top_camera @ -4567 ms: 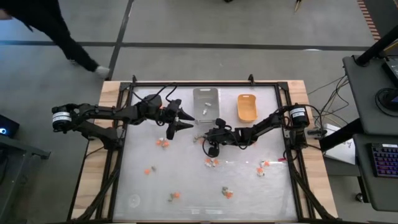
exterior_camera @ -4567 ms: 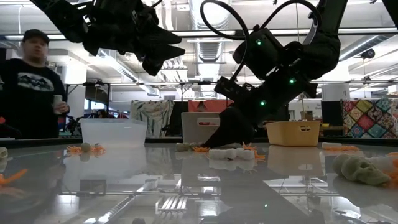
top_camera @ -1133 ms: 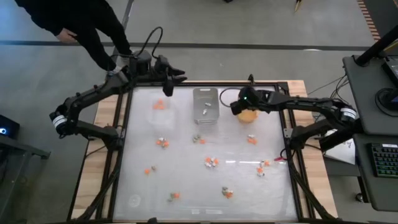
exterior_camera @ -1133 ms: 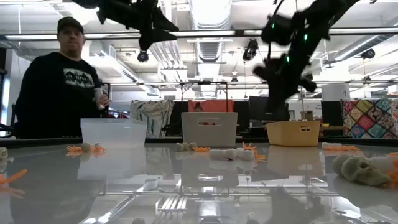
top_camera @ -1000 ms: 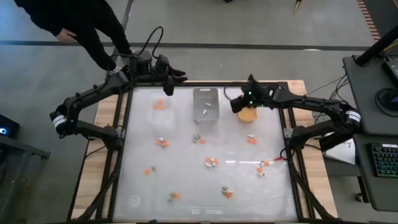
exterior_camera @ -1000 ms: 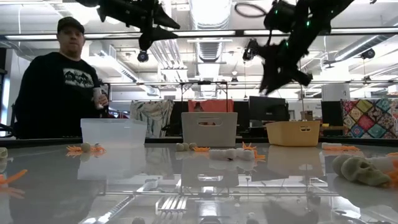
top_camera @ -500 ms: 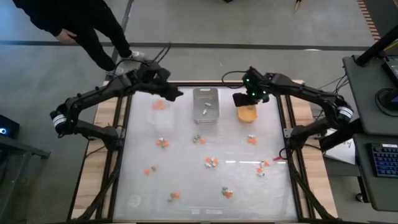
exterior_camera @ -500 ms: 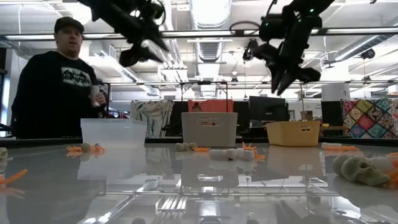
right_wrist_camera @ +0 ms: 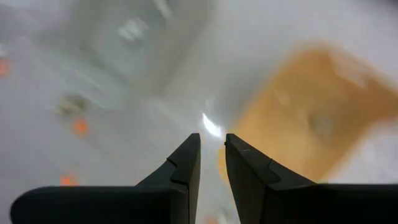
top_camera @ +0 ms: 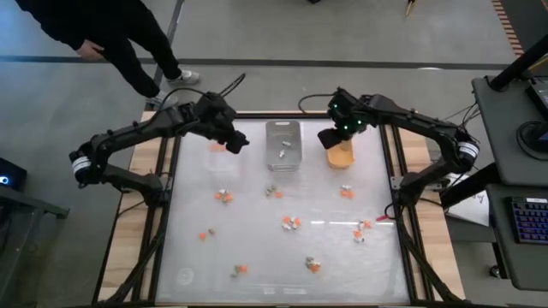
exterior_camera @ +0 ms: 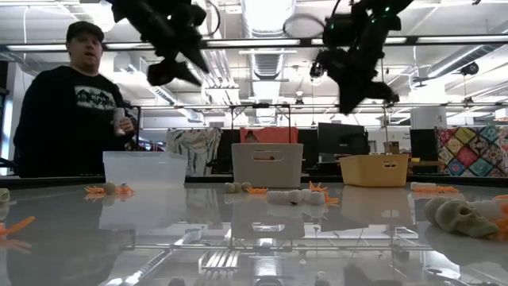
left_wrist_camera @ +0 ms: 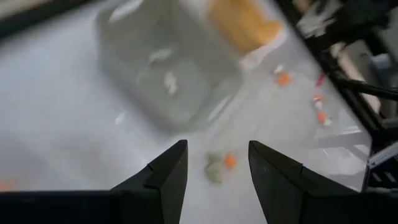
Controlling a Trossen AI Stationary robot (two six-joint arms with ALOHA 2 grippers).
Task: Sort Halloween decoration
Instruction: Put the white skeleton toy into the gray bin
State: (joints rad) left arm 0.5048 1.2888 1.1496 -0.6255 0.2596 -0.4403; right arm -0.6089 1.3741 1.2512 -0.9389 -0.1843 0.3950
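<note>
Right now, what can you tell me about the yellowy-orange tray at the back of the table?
The orange-yellow tray is a small rectangular bin with rounded corners that looks like plastic. It stands upright at the far edge of the table, just right of the grey tray, apart from it. The low view shows slots near its rim. The right hand hovers over its left edge, fingers slightly apart, not touching it.

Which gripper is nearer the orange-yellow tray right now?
Right. The right gripper hangs over the orange-yellow tray; the left gripper is beyond the grey tray, over the clear one.
</note>
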